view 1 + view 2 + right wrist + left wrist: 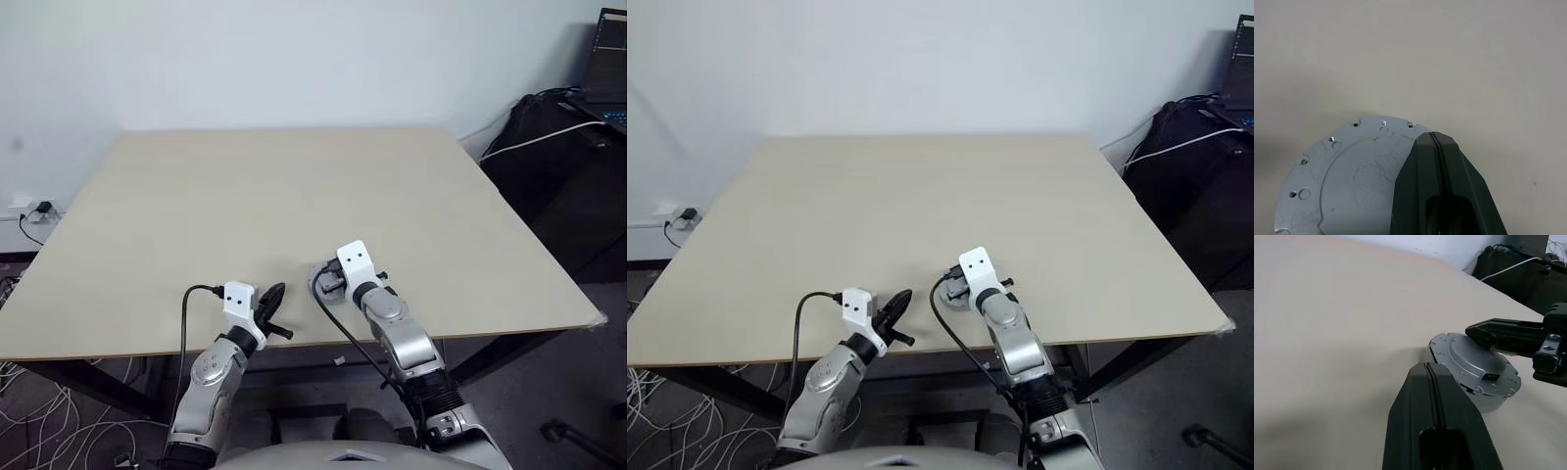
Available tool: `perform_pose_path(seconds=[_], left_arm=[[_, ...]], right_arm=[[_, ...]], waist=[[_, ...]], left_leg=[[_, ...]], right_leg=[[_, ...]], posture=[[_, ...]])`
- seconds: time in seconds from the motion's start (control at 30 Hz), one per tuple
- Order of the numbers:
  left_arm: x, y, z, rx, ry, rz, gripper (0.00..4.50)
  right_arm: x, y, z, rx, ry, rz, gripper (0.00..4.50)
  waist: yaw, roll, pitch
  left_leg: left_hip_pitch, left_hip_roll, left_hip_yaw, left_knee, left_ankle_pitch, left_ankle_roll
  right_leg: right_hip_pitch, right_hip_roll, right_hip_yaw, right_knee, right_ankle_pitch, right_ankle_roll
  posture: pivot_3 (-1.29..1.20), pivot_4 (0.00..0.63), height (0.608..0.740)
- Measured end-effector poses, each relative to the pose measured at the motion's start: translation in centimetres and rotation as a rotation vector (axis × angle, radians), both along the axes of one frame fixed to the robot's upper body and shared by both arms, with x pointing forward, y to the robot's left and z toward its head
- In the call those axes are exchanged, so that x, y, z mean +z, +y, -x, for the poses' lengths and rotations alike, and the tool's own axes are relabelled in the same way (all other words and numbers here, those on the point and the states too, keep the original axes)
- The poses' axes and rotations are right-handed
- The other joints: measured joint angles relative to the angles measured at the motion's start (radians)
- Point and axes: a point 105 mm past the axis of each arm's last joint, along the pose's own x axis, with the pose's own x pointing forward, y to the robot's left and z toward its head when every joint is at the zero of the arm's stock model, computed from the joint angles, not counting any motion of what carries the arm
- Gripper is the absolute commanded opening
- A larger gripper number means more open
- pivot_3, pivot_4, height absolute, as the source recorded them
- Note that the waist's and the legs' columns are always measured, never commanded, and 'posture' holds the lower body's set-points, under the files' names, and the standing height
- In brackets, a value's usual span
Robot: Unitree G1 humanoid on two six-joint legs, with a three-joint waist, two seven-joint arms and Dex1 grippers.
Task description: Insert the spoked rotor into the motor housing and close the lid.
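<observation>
The lid [1469,363], a silvery-grey round disc with small holes around its flange, lies near the front edge of the tan table [294,196]; it also appears as the lid [1352,176] and the lid [319,281]. My right gripper [1432,134] is shut with nothing in it. Its tip lies over the lid's raised top, and I cannot tell whether it touches. From the other arm's camera it is the right gripper [1473,331] reaching across the disc. My left gripper [1425,366] is shut and empty, pointing at the lid from just short of it, at the table's front edge [277,291]. The motor housing and the spoked rotor are hidden.
Dark bags with a white cable [554,137] stand off the table's right side, a laptop [609,59] above them. A wall socket with a plug [34,209] sits at the left. Loose cables [39,431] lie on the floor.
</observation>
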Motion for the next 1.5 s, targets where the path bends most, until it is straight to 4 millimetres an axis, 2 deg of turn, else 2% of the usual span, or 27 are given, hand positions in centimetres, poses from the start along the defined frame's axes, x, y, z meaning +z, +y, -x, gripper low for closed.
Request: perform_pose_path(seconds=[0.2, 0.23, 0.33, 0.47, 0.57, 0.7, 0.8, 0.9, 1.13, 1.5], left_arm=[[0.0, 0.0, 0.1, 0.002, 0.002, 0.001, 0.00], [0.0, 0.0, 0.1, 0.003, 0.002, 0.001, 0.00], [0.0, 0.1, 0.1, 0.003, 0.002, 0.001, 0.00], [0.0, 0.0, 0.1, 0.001, 0.001, 0.002, 0.00], [0.1, 0.0, 0.0, -0.003, -0.003, 0.002, 0.00], [0.3, -0.1, -0.2, -0.009, -0.010, 0.002, 0.00], [0.4, -0.2, -0.3, -0.014, -0.015, 0.004, 0.00], [0.4, -0.1, -0.3, -0.014, -0.015, 0.005, 0.00], [0.3, 0.3, -0.3, -0.002, -0.012, -0.002, 0.00], [0.1, 1.0, 0.1, 0.021, -0.002, -0.019, 0.00]], right_arm=[[0.5, -0.1, 0.9, 0.056, -0.032, -0.045, 0.02], [1.0, -0.1, 1.1, 0.078, -0.048, -0.047, 0.19], [2.9, -1.4, 1.1, 0.134, -0.119, -0.006, 0.94], [4.0, -3.3, 0.9, 0.150, -0.145, 0.008, 2.21], [3.6, -3.9, 1.6, 0.232, -0.105, 0.010, 3.21], [3.0, -3.4, 3.5, 0.433, -0.011, -0.058, 4.46], [2.5, -2.9, 4.4, 0.540, 0.043, -0.100, 4.46], [2.2, -2.6, 4.5, 0.583, 0.069, -0.124, 4.46], [2.4, -2.0, 3.1, 0.611, 0.057, -0.139, 4.46], [1.0, -2.0, 1.6, 0.605, 0.098, -0.131, 4.46]], waist=[[0.001, 0.000, 0.000], [0.001, 0.000, 0.000], [0.002, 0.000, 0.001], [0.003, 0.000, 0.001], [0.003, 0.000, 0.001], [0.002, -0.001, 0.001], [0.003, -0.001, 0.001], [0.004, -0.001, 0.001], [0.006, -0.001, 0.001], [0.005, -0.001, 0.001]], left_leg=[[0.000, 0.000, 0.000, 0.000, 0.000, 0.000], [0.000, 0.000, 0.000, 0.000, 0.000, 0.000], [0.000, -0.001, 0.000, 0.000, 0.000, 0.000], [0.000, -0.001, 0.000, 0.000, 0.000, 0.000], [0.000, -0.001, 0.000, 0.000, 0.000, 0.000], [0.000, -0.001, 0.000, 0.000, 0.000, 0.000], [0.000, -0.001, 0.000, 0.000, 0.000, 0.000], [0.000, -0.001, 0.000, 0.000, 0.000, 0.000], [0.000, -0.001, 0.000, 0.000, 0.000, 0.000], [0.000, -0.001, 0.000, 0.000, 0.000, 0.000]], right_leg=[[-0.001, 0.000, 0.000, 0.000, 0.000, 0.000], [0.000, 0.000, 0.000, 0.000, 0.000, 0.000], [0.000, -0.001, 0.000, -0.001, 0.000, 0.000], [0.000, -0.001, -0.001, -0.001, 0.000, 0.000], [0.000, 0.001, -0.001, -0.001, 0.000, -0.001], [0.000, 0.003, -0.001, -0.001, -0.001, -0.001], [0.001, 0.003, -0.001, -0.001, 0.000, 0.000], [0.001, 0.003, -0.001, -0.001, 0.000, 0.000], [0.001, 0.001, -0.001, -0.001, 0.000, -0.001], [0.000, -0.002, -0.001, -0.001, 0.000, -0.001]], posture=[[0.00, 0.000, 0.740], [0.00, 0.000, 0.740], [0.00, 0.000, 0.740], [0.00, 0.000, 0.740], [0.00, 0.000, 0.740], [0.00, 0.000, 0.740], [0.00, 0.000, 0.740], [0.00, 0.000, 0.740], [0.00, 0.000, 0.740], [0.00, 0.000, 0.740]])
